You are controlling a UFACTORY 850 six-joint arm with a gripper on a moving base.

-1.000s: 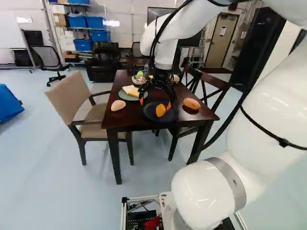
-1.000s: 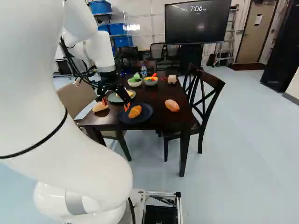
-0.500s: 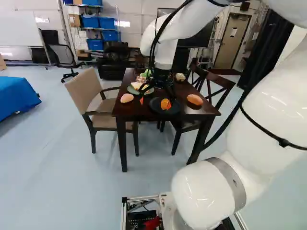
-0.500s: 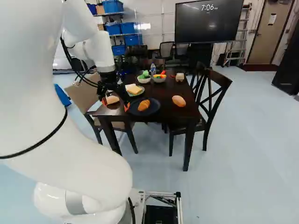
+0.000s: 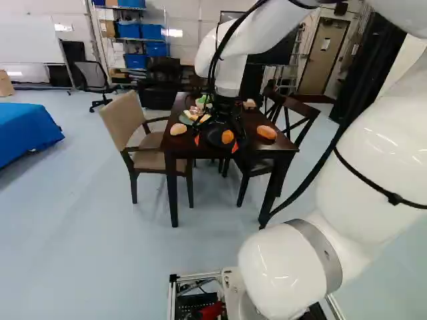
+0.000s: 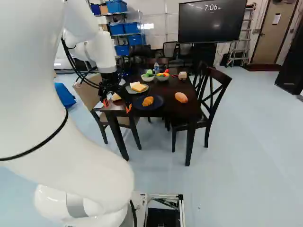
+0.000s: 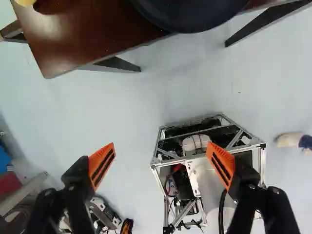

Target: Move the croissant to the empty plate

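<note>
Well, croissant: it is lying (image 6: 147,101) on the dark plate (image 6: 158,105), and I am taking that plate as its destination.
Handling: I am expecting something light, perhaps a toy, fairly stiff or yielding only slightly; if it is real, its crust is asking for a gentle squeeze. Its rounded sides could be slipping if I am pinching high.
Hold: I am favouring the thick middle, closing across the narrow width and leaving the tips alone.
Looks: it is showing golden orange-brown, plump and tapering, with what seem to be ridges across its back.
Fingers: mine (image 7: 102,165) are standing wide apart, orange pads facing, gripping nothing; the wrist view is showing floor and the metal frame (image 7: 178,160) beyond them.
Dark plate: in the wrist view it is sitting ahead of me, near the edge of the worktop (image 6: 170,109), and I am backing away from it.
Neighbours: an orange-brown loaf (image 6: 181,97) is resting on one side, a paler one (image 5: 178,129) on the other; bread slices (image 6: 138,87) are occupying the plate behind.
Empty plate: I am not making one out, so the destination is the dark plate, now holding the croissant.
</note>
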